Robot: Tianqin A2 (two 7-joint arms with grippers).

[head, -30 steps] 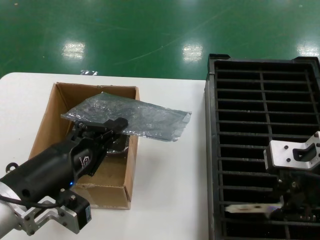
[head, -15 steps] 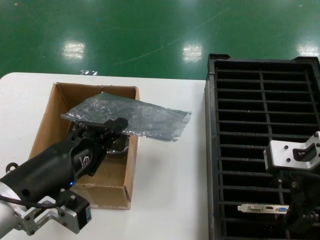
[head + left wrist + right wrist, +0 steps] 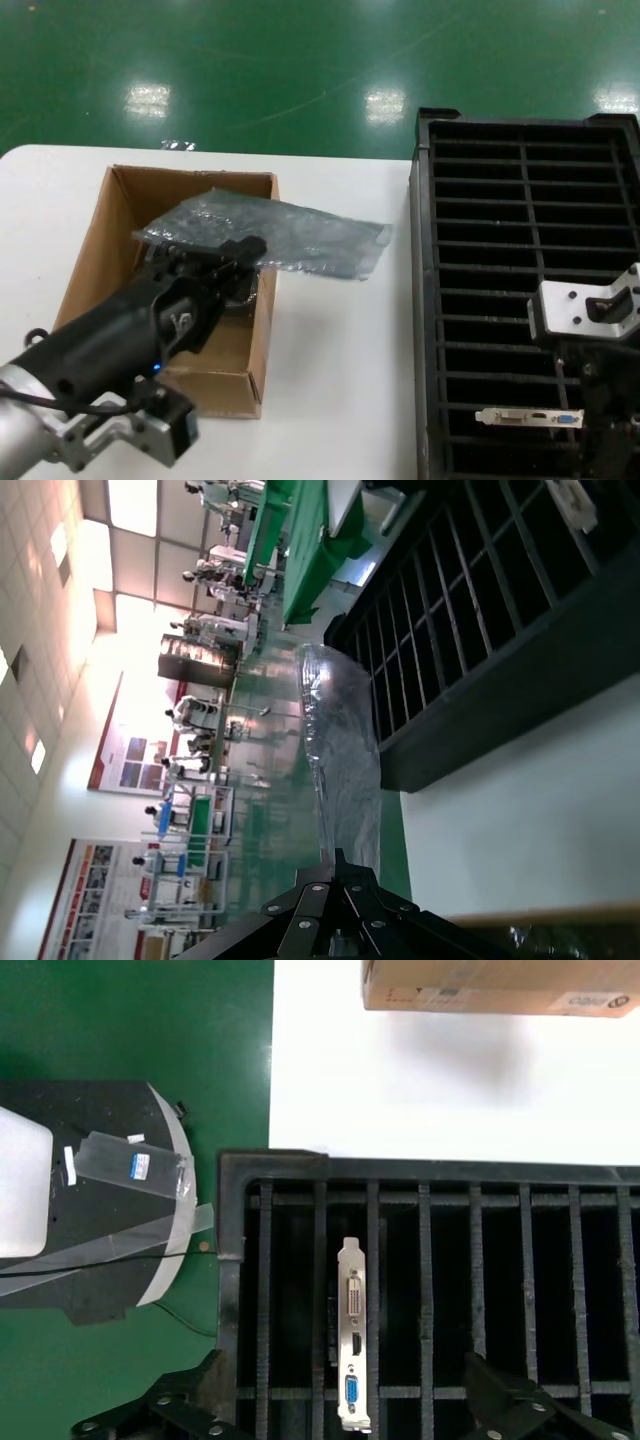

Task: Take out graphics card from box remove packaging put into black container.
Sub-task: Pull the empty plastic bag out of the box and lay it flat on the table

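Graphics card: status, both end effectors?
Graphics card seated in a slot of the black container. Right end effector open above it. Left end effector shut on the packaging over the box.

- box (image 3: 100,262) at 9 o'clock on table (image 3: 340,340); black container (image 3: 520,200) at 3 o'clock, well apart
- packaging (image 3: 300,238) above box's far-right corner, overhanging table toward 3 o'clock
- graphics card (image 3: 530,417) upright in a near slot of black container, about 5 o'clock
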